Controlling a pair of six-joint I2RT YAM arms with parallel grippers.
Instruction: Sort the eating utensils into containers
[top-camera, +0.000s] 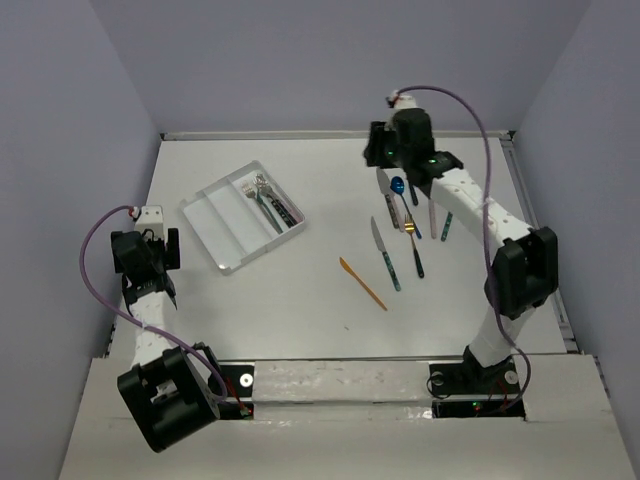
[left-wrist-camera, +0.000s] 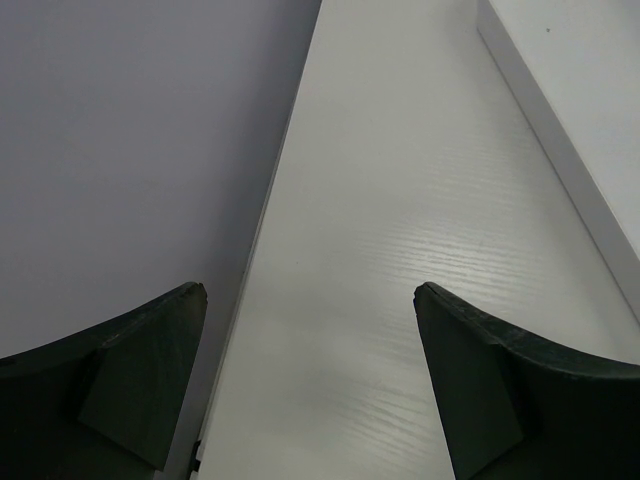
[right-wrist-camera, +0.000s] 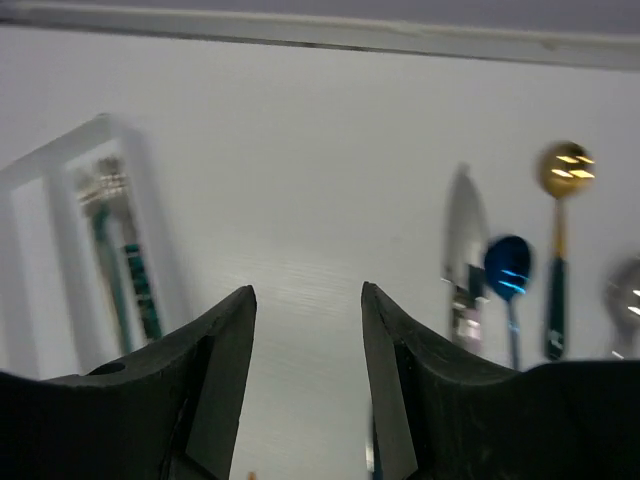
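The clear three-compartment tray (top-camera: 222, 222) lies at the back left with a few forks (top-camera: 270, 204) in its right compartment. Several utensils lie loose right of centre: a silver knife (top-camera: 383, 184), a blue spoon (top-camera: 398, 186), a gold spoon with a teal handle (top-camera: 409, 228), a teal-handled knife (top-camera: 386, 256) and an orange knife (top-camera: 362, 283). My right gripper (top-camera: 380, 152) hovers open and empty just behind them. The right wrist view shows its jaws apart (right-wrist-camera: 308, 295), the tray (right-wrist-camera: 100, 135) to the left, and the knife (right-wrist-camera: 465, 225), blue spoon (right-wrist-camera: 507, 268) and gold spoon (right-wrist-camera: 565, 170) to the right. My left gripper (top-camera: 147, 255) is open and empty by the table's left edge (left-wrist-camera: 310, 290).
A pink-handled utensil (top-camera: 432, 214) and a teal-handled one (top-camera: 446, 227) lie at the right of the loose group. A silver spoon head (right-wrist-camera: 628, 285) shows at the right edge of the right wrist view. Grey walls enclose the white table (top-camera: 300, 300) on three sides.
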